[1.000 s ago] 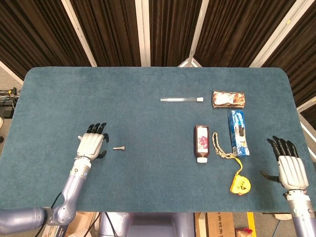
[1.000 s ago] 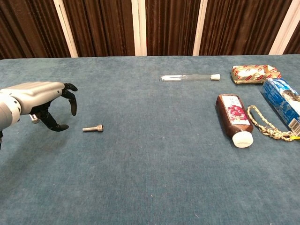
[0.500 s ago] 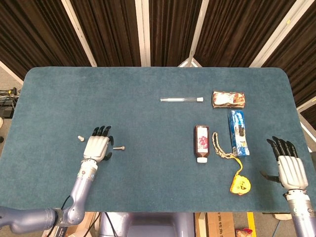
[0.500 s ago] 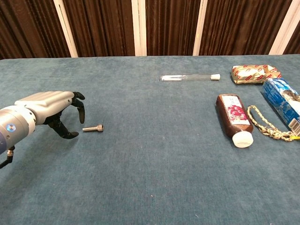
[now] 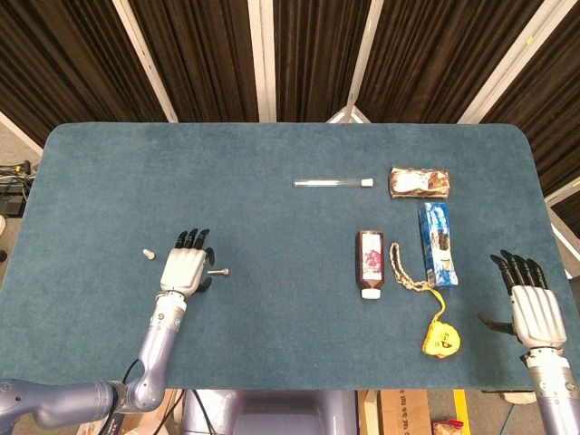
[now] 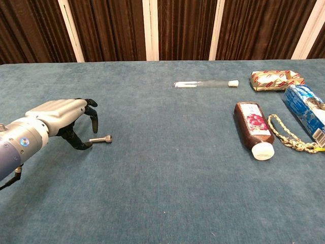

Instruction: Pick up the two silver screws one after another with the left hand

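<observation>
1. Left hand (image 6: 63, 114) hovers with fingers apart, empty, beside one silver screw (image 6: 101, 139); the second screw (image 5: 145, 253) lies on the hand's other side.
2. Brown bottle (image 6: 252, 126) lies capped on the desk (image 6: 167, 193).
3. Right hand (image 5: 533, 306) rests spread, empty.

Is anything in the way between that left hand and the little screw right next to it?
Nothing visible is. The left hand sits right beside the screw, fingers curled just short of its end, with only bare table around. The second screw lies on the hand's other side.
</observation>
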`<state>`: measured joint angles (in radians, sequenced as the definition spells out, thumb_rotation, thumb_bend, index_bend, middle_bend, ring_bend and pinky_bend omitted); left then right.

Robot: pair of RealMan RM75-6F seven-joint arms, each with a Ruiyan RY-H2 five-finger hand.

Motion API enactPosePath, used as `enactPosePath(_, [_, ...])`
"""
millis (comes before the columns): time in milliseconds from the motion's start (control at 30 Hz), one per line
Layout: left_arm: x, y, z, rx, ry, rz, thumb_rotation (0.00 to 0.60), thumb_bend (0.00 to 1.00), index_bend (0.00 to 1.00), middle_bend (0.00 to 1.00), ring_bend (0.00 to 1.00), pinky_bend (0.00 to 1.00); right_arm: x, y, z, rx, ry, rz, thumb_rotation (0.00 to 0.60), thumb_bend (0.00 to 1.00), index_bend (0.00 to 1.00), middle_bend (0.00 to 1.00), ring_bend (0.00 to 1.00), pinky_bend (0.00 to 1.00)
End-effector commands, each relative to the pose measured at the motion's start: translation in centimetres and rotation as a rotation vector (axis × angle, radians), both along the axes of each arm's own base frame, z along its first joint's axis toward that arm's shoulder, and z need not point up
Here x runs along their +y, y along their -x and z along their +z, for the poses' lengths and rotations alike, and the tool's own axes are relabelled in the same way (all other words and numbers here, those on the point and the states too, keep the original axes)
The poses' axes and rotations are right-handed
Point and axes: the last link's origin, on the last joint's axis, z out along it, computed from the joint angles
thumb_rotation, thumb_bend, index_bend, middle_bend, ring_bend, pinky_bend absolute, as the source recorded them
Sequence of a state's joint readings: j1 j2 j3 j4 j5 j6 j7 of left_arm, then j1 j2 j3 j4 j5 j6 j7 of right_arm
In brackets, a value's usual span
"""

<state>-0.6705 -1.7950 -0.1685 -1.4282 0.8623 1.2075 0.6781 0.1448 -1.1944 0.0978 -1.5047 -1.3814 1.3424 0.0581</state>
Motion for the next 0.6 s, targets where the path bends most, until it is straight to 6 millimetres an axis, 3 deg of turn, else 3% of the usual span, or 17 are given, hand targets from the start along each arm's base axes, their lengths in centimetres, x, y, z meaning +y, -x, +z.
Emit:
enactPosePath(33, [0.0,-0.1,-0.22,0.004,0.003,0.001,0.6,0.43,0.48,0.06,0.0,0.0,0.01,0.01,0.02,0.0,0.001,-0.001,0.6,0.15,0.13,0.09,0.05,0.0])
enactPosePath(600, [0.21,-0.13,-0.38,0.046,-0.011,-0.001,0.6,0.46,0.51,0.07,0.0,0.0,-0.01,0.12,0.06,-0.001,0.001,-0.007,0.6,0.15,0.13,0.09,0.05,0.0])
